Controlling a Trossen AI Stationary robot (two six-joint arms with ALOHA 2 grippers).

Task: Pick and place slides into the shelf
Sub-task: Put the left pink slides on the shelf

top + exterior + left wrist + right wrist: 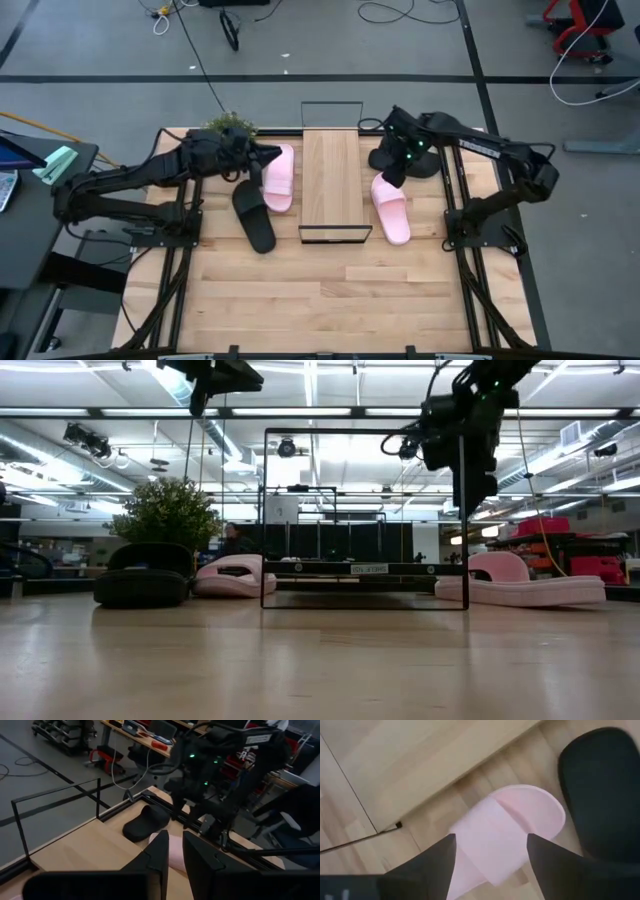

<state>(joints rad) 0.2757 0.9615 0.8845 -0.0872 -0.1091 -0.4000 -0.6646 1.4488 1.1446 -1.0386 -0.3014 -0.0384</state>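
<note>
The shelf (pixel 330 185) stands mid-table, a light plank in a thin black wire frame. On its left a pink slide (pixel 278 177) and a black slide (pixel 253 215) lie sole down on the table. On its right lie a second pink slide (pixel 391 207) and a second black slide (pixel 385 157). My right gripper (pixel 393 178) hangs open above the right pink slide's (pixel 505 835) strap, well clear of it, as the low view shows. My left gripper (pixel 262 155) hovers over the left pink slide's far end, a narrow gap between its fingers (pixel 172 852), holding nothing.
A small potted plant (pixel 230 125) stands at the far edge behind my left gripper. The shelf's wire frame (pixel 365 515) rises tall above its plank. The near half of the tabletop (pixel 320 290) is bare wood. The right arm's base (pixel 470 225) stands by the table's right edge.
</note>
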